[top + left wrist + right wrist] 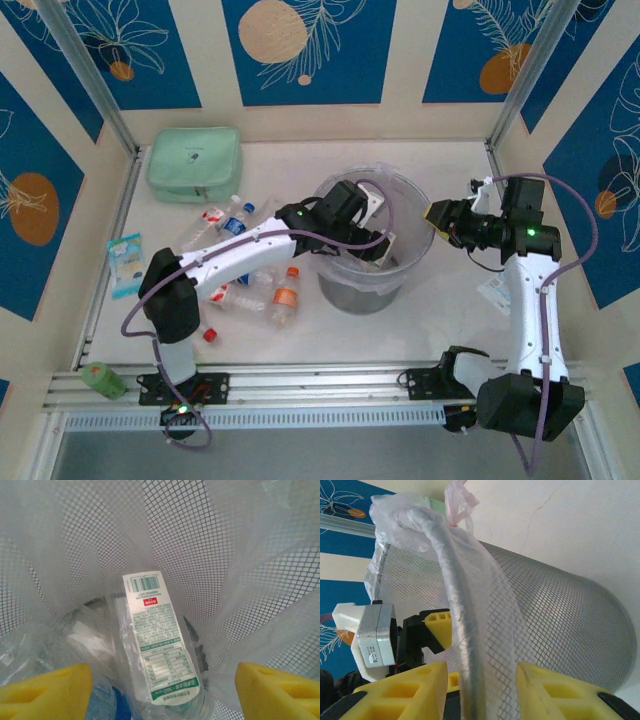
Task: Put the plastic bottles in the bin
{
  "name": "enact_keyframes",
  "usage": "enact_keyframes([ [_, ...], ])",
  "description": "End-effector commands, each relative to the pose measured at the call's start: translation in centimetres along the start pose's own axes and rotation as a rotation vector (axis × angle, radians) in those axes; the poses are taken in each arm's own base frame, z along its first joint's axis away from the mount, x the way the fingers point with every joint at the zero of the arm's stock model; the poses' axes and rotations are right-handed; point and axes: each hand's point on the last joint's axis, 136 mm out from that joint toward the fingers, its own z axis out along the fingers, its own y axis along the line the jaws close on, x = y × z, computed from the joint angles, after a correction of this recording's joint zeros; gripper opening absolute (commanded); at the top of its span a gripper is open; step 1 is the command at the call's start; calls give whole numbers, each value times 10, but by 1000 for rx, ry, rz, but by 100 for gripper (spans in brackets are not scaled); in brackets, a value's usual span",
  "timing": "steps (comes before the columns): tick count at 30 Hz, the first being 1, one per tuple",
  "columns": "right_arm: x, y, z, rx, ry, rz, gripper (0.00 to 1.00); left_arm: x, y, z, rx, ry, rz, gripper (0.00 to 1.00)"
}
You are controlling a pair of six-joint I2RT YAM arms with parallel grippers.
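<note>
While your left gripper hangs inside the bin, fingers wide above a labelled bottle — your right gripper loosely straddles the rim, fingers parted.

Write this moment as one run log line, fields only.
left end effector: open inside bin, over labelled bottle | right end effector: open astride bin rim

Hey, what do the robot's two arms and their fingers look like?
The left arm and right arm have white tubular links with black joints and bases. A thin purple cable loops along each, and a small green light glows near each wrist. The left fingers and right fingers are blocky yellow pads with square hollows.
</note>
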Motion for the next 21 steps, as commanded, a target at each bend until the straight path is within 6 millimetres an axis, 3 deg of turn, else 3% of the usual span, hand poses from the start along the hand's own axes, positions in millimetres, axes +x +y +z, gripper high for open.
enact_keyframes([
  [1,7,0,3,-15,33,2,42,-24,-15,-31,31,-78,23,76],
  [7,8,0,2,-11,33,2,44,-47,-10,-64,-44,-133,100,81],
  [12,8,0,3,-15,40,16,45,-67,2,-111,-149,-187,174,87],
  [17,9,0,2,-7,35,12,45,-66,34,-160,-258,-217,165,90],
  [21,9,-1,3,-4,37,15,46,-50,68,-184,-309,-234,87,90],
])
